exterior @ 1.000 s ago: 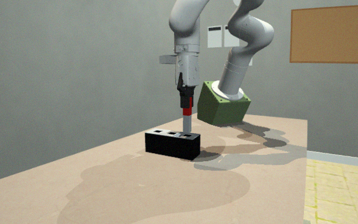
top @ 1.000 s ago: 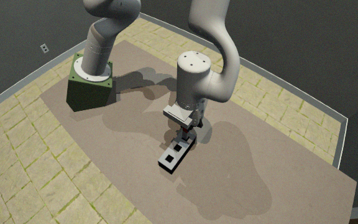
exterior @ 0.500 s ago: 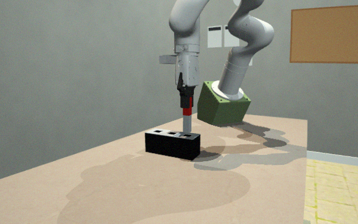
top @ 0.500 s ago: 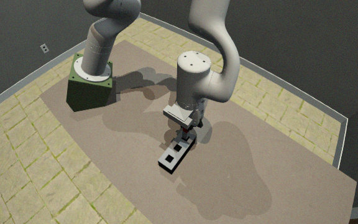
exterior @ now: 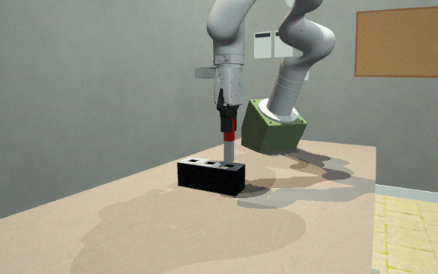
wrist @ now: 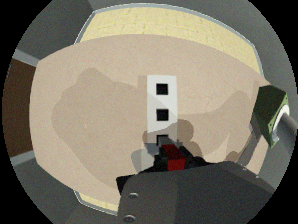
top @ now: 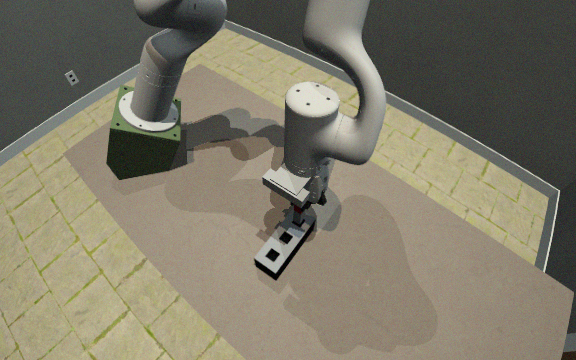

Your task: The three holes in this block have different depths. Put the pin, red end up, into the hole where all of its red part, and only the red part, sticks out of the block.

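The pin is upright, with its red part up and grey part down. My gripper is shut on its red part. The black block with a light top stands on the table with three square holes in a row. The grey lower end is at or just above the end hole closest to the gripper. Whether its tip has entered is hard to tell. The middle hole and the far end hole are empty. Hole depths cannot be seen.
The arm's green base stands on the table. Shadows of the arm lie around the block. Grey walls stand beyond the table.
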You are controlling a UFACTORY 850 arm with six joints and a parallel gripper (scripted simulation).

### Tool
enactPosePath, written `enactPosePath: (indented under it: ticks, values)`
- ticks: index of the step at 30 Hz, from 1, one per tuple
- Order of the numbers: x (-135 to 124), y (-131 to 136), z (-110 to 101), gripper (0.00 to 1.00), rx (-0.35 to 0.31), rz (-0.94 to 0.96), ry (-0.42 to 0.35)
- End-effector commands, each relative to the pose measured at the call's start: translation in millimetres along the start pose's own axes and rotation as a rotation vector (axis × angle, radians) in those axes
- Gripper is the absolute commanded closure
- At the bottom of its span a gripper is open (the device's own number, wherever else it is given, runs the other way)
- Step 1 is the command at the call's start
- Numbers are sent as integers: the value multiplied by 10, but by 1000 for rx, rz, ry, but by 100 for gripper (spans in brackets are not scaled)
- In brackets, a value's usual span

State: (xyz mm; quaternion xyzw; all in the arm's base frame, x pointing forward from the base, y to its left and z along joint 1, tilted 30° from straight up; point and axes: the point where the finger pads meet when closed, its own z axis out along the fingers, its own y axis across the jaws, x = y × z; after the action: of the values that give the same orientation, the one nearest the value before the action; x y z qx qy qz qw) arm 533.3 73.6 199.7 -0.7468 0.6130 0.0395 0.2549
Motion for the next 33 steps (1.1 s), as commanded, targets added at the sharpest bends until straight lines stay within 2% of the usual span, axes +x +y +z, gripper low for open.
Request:
enactPosePath:
  ticks: [1,33]
  values:
    - [1,-8,-6,100,2,0,0]
    - [1,-8,33,100,3,1,-1]
